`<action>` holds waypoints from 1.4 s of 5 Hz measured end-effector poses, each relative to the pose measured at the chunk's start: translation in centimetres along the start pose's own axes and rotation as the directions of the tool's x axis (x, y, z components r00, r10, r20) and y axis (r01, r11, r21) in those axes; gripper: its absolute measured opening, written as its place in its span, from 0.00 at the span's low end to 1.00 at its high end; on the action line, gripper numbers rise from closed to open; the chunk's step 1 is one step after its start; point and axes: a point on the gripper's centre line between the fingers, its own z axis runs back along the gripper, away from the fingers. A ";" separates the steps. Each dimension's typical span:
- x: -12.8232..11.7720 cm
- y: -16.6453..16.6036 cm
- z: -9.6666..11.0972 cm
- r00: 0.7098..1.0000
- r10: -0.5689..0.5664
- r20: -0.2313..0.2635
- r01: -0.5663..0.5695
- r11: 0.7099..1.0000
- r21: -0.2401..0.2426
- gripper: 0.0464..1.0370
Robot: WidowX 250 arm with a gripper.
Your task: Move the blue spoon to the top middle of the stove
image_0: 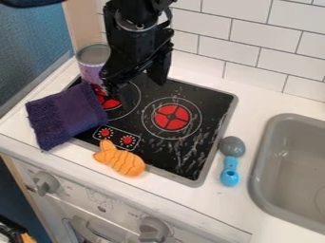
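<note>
One blue spoon, grey at its bowl end, lies on the white counter in the strip between stove and sink, bowl toward the tiled wall, handle toward the counter's front edge. Relative to the gripper: spoon well apart from it, lower and to the right in the view. Gripper state: two fingers spread, gap between them visible, nothing pinched. Arm enters from the top edge and hangs down, gripper over the rear left part of the stove, near the purple can and the dark purple cloth. Orange striped toy rests at the stove's front edge, beside the red knobs.
</note>
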 end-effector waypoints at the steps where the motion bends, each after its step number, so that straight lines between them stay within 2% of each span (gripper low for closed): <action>1: -0.3 0.4 -0.6 1.000 -0.006 -0.006 0.006 0.999 0.036 0.96; 2: -2.0 0.0 0.2 0.997 -0.082 0.016 0.080 0.995 0.059 0.96; 3: -3.9 -0.9 0.9 0.986 -0.167 -0.025 0.167 0.986 -0.005 0.96; 4: -6.7 -2.6 0.6 0.938 -0.341 -0.066 0.338 0.940 -0.049 0.96; 5: -9.3 -3.4 -1.3 0.832 -0.533 -0.151 0.520 0.846 -0.119 0.96; 6: -11.7 -3.9 -2.8 0.732 -0.660 -0.172 0.636 0.751 -0.176 0.96; 7: -14.0 -4.2 -4.2 0.666 -0.726 -0.170 0.699 0.687 -0.196 0.96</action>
